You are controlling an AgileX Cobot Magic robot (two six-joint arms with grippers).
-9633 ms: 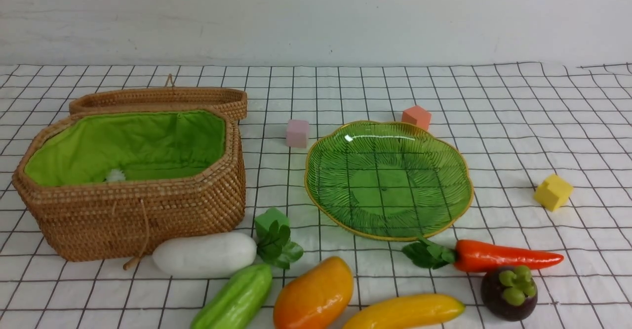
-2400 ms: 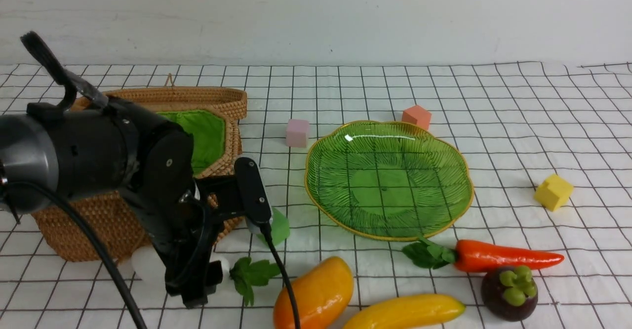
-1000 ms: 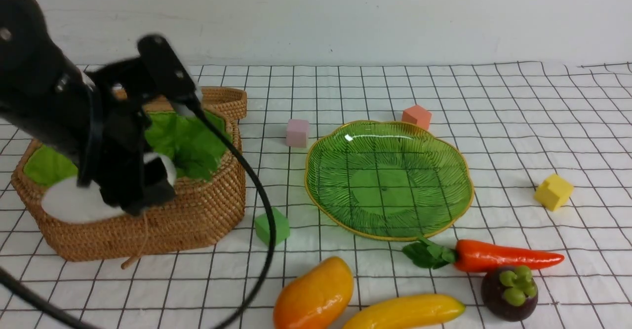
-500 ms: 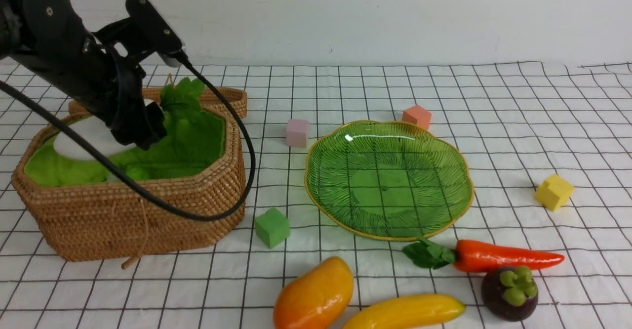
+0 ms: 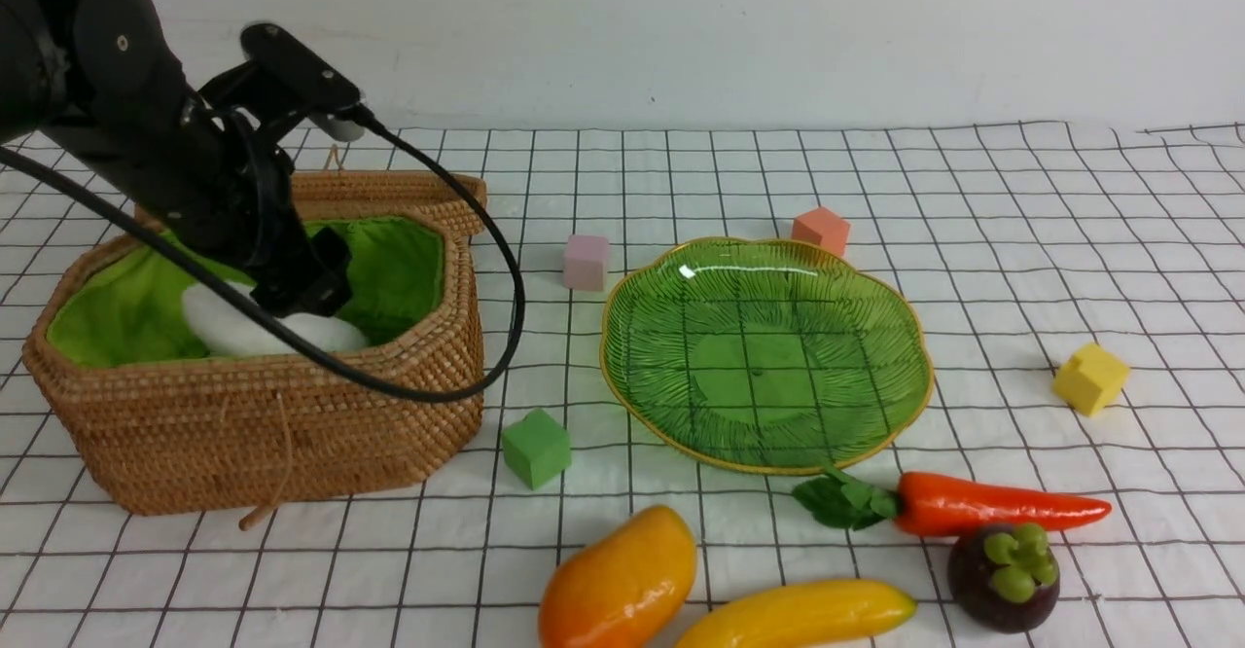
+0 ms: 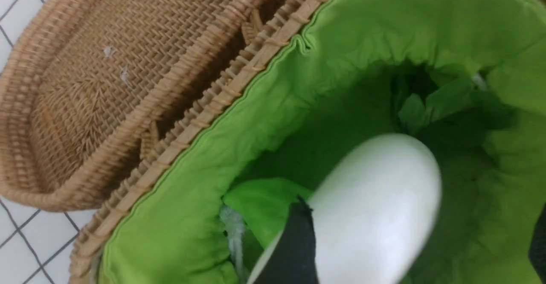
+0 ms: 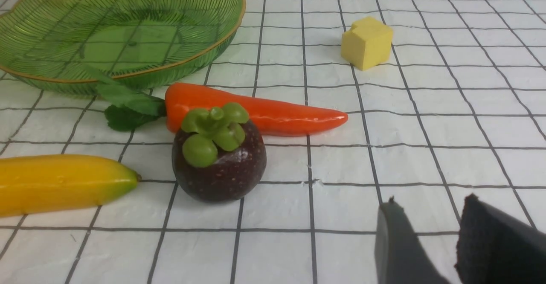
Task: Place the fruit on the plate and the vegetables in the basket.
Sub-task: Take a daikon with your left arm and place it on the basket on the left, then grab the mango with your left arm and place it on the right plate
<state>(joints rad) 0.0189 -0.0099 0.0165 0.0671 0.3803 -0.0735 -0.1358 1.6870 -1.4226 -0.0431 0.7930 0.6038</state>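
The white radish (image 5: 243, 332) (image 6: 375, 207) lies inside the green-lined wicker basket (image 5: 253, 424). My left gripper (image 5: 302, 288) (image 6: 420, 224) hangs over it, open: both fingers are clear above the radish. The carrot (image 5: 992, 504) (image 7: 256, 111), mangosteen (image 5: 1002, 578) (image 7: 219, 160), banana (image 5: 798, 614) (image 7: 59, 184) and mango (image 5: 620, 582) lie on the cloth in front of the empty green plate (image 5: 764, 356) (image 7: 119, 32). My right gripper (image 7: 431, 201), seen only in its wrist view, hovers near the mangosteen, narrowly open and holding nothing.
The basket lid (image 5: 409, 191) (image 6: 98, 88) leans behind the basket. Foam cubes dot the checked cloth: green (image 5: 535, 447), pink (image 5: 586, 261), orange (image 5: 820, 230), yellow (image 5: 1089, 378) (image 7: 367, 42). The left arm's cable loops over the basket's right end.
The left arm carried the radish up over the basket's front wall and down inside. Its jaws have since spread, and the radish now rests lower on the lining.
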